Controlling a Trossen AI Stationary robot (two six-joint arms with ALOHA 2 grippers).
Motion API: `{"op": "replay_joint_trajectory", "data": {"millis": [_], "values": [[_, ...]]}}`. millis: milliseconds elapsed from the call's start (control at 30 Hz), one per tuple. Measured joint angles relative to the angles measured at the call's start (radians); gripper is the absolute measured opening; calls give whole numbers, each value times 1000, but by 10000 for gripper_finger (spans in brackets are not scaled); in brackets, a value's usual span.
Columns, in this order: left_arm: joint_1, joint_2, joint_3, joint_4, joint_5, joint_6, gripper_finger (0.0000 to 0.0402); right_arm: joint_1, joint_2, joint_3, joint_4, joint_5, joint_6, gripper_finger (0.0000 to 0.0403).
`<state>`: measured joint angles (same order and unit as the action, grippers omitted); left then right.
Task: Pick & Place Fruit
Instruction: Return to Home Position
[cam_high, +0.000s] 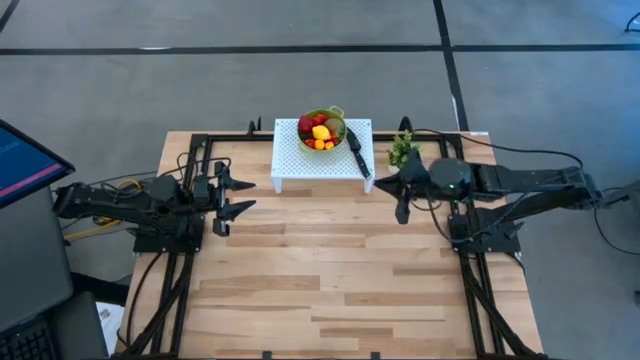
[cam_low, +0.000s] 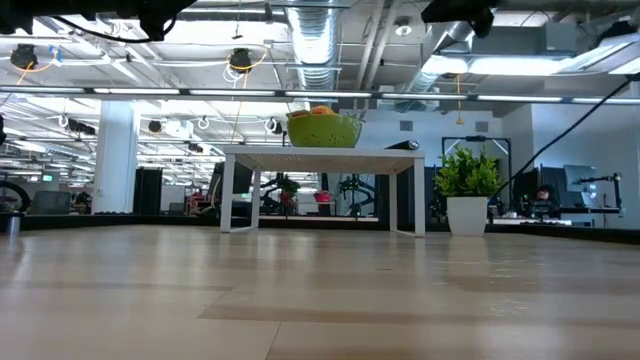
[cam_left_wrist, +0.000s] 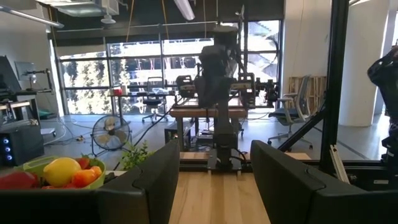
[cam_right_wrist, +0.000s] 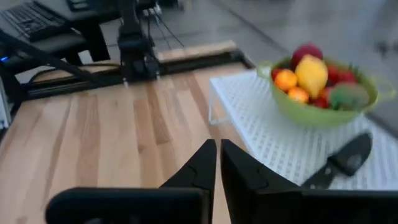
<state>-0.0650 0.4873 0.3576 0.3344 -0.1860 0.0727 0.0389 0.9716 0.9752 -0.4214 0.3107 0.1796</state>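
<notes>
left gripper (cam_high: 243, 196) spread, right gripper (cam_right_wrist: 217, 145) pressed together, both empty, apart from the fruit (cam_high: 320, 131) in the green bowl (cam_low: 325, 133).

The pale wooden tabletop (cam_high: 330, 280) is lying open across the frame's centre and bottom. At upper centre, a white perforated shelf (cam_high: 298, 166) is blocking passage. It is bearing a green strainer bowl (cam_high: 341, 122) of toy fruit (cam_high: 320, 131) and a black knife (cam_high: 358, 152), with a small green potted plant (cam_high: 402, 151) flanking its right.
</notes>
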Motion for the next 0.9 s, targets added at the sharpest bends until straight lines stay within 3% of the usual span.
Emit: {"op": "replay_joint_trajectory", "data": {"millis": [100,400,533,900], "values": [[0,0,0,5,0,0,191,1,-94,-147,177,-12,-107,16],[0,0,0,7,0,0,191,-1,-370,-623,639,-99,-216,15],[0,0,0,8,0,0,191,1,-447,-723,693,-149,-232,17],[0,0,0,14,0,0,191,-26,-684,-942,726,-154,-208,14]]}}
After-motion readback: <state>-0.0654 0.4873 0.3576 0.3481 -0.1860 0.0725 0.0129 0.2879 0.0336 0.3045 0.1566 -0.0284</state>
